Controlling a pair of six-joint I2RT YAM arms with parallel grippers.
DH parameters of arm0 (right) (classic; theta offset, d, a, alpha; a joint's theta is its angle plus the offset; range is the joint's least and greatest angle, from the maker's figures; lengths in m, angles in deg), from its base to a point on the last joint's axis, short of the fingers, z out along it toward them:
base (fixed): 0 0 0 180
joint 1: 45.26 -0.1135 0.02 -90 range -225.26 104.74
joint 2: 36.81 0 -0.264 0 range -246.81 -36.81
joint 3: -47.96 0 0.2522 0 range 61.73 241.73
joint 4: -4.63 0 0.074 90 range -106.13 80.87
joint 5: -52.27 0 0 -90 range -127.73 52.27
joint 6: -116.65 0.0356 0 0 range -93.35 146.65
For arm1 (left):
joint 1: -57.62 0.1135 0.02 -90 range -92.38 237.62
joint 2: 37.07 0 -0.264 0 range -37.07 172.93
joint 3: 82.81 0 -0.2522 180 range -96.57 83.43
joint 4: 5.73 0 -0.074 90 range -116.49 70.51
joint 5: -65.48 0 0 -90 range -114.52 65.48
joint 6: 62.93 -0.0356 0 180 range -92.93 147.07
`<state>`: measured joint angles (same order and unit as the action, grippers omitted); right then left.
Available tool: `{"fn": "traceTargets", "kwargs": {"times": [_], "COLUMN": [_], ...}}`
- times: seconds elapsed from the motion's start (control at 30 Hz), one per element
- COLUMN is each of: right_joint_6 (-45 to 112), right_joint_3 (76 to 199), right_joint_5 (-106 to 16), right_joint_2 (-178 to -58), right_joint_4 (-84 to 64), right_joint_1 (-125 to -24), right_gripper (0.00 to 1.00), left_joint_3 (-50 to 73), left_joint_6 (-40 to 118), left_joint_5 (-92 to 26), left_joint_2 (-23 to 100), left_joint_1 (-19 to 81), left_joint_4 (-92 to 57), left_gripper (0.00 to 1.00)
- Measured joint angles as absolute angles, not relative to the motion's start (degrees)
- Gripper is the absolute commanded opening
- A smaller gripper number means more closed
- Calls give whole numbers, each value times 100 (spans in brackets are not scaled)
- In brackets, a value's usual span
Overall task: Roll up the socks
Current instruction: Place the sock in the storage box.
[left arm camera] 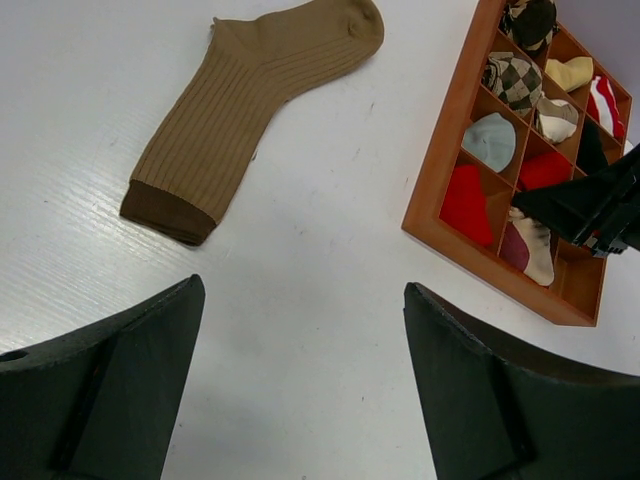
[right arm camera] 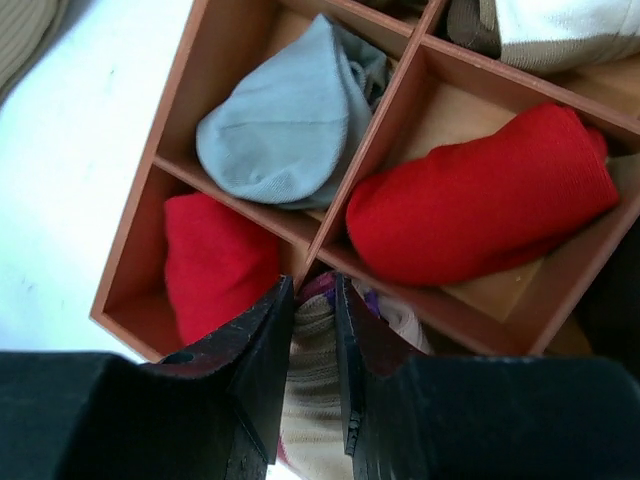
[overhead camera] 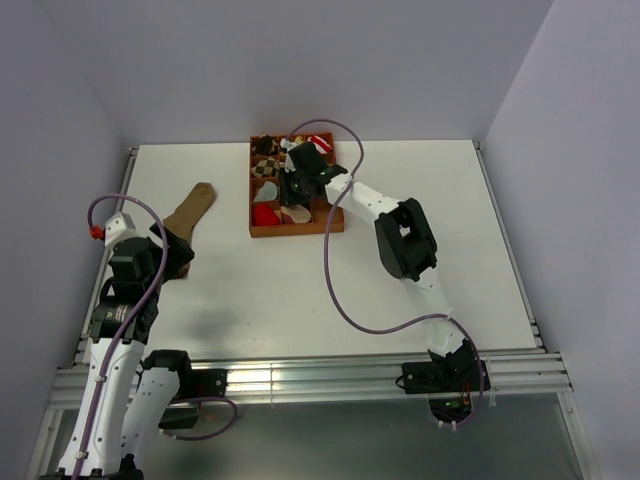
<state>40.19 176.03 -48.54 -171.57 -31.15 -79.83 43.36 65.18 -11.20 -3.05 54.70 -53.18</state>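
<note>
The brown sock [left arm camera: 250, 110] lies flat on the counter [left arm camera: 330, 300], and the left jaws hang wide and empty near its cuff. The right jaws stand narrow in a near compartment of the tray [left arm camera: 440, 150], pinching, as it seems, the striped sock [right arm camera: 315, 380]. To do this well, I think they should lift straight up, slowly, so the fabric clears the dividers and does not drag the red bundle [right arm camera: 215, 265] out.

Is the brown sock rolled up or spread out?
Spread out. The brown sock lies flat at full length on the table, cuff to toe, unrolled.
</note>
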Motion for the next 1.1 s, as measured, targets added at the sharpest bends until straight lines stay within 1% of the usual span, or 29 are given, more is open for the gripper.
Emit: {"fn": "traceTargets", "kwargs": {"times": [0.17, 0.37, 0.5, 0.63, 0.73, 0.77, 0.87, 0.9, 1.07, 1.1], "right_joint_6": [4145, 4381, 4626, 4825, 4871, 4878, 4902, 4895, 4864, 4862], "right_joint_3": [17721, 17885, 17493, 17305, 17354, 17358, 17358, 17358, 17358, 17354], "right_joint_5": [-4865, -4592, -4467, -4491, -4491, -4491, -4506, -4508, -4526, -4528], "right_joint_2": [-17251, -17319, -17205, -17144, -17144, -17144, -17129, -17115, -16952, -16893], "right_joint_4": [-3246, -3493, -3251, -3242, -3296, -3301, -3310, -3327, -3415, -3430], "right_joint_1": [-7981, -7979, -7976, -7944, -7941, -7941, -7939, -7933, -7906, -7904], "right_gripper": [29, 27, 19, 19, 24, 29, 35, 39, 48, 53], "left_joint_3": [4336, 4336, 4347, 4386, 4388, 4388, 4388, 4388, 4388, 4388], "left_joint_6": [6518, 6518, 6518, 6514, 6496, 6487, 6450, 6433, 6415, 6415], "left_joint_5": [-1127, -1147, -1166, -1203, -1267, -1273, -1291, -1293, -1315, -1315], "left_joint_2": [-307, -296, -268, -266, -268, -268, -268, -270, -277, -281], "left_joint_1": [5470, 5470, 5470, 5470, 5470, 5470, 5470, 5470, 5470, 5470], "left_joint_4": [-5318, -5318, -5314, -5316, -5316, -5316, -5314, -5316, -5314, -5314], "left_gripper": [86, 86, 86, 86, 86, 86, 86, 86, 86, 86]}}
